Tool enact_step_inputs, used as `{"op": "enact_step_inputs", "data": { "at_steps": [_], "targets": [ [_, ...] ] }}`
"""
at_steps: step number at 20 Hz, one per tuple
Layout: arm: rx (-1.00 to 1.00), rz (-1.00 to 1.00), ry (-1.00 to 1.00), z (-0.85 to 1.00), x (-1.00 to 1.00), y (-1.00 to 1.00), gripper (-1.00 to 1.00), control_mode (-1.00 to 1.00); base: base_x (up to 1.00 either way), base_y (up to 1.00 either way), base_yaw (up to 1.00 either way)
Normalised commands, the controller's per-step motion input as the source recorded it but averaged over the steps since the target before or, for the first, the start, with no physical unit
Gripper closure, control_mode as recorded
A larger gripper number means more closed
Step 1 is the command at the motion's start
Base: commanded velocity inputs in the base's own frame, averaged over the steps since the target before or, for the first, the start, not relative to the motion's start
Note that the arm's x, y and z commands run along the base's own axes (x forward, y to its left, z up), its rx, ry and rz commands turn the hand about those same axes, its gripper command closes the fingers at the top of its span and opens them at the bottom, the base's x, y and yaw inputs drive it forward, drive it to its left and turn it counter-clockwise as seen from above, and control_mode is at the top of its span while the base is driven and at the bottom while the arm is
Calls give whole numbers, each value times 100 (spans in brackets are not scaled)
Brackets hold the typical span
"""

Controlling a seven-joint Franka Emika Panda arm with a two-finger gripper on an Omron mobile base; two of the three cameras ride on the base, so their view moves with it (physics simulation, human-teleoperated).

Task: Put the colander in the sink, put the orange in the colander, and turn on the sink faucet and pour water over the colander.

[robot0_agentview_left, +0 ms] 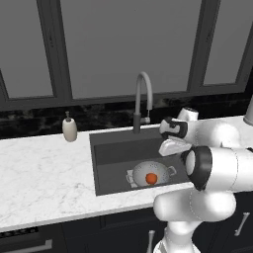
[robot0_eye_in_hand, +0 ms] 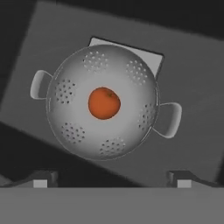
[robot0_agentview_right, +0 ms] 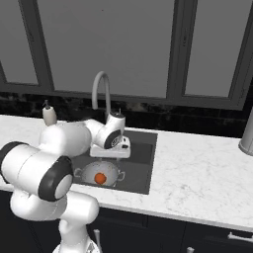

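A white marble counter [robot0_agentview_left: 39,183] holds a dark grey sink [robot0_agentview_left: 111,148] set below a row of windows. The colander [robot0_eye_in_hand: 101,103], a round grey metal bowl pierced with clusters of small holes, stands on the sink floor near the sink's front edge. It partly covers the pale square drain plate [robot0_eye_in_hand: 144,54], two corners of which show beyond its rim. Its two loop handles stick out on opposite sides. The orange [robot0_eye_in_hand: 104,103] lies in the middle of the colander's bottom.

The gripper [robot0_eye_in_hand: 111,179] hangs above the colander, pointing down at it. Its two dark fingertips [robot0_eye_in_hand: 41,179] stand wide apart and hold nothing, with clear space between them and the bowl.

The sink faucet [robot0_agentview_left: 142,101], a tall grey gooseneck, rises from the sink's back edge, its arched spout reaching over the basin. Its small side lever is hard to read at this size. A beige soap dispenser [robot0_agentview_left: 69,128] stands on the counter beyond the sink's back left corner.
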Motion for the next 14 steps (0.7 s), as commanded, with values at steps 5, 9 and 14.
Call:
{"op": "enact_step_inputs", "data": {
  "at_steps": [5,9,14],
  "targets": [
    [4,40,-33,60,-53,-10,-100,-100,0,0,0],
    [13,27,-42,62,-48,-11,-100,-100,0,0,0],
    [29,17,-34,68,-35,-19,-100,-100,0,0,0]
  ]
}}
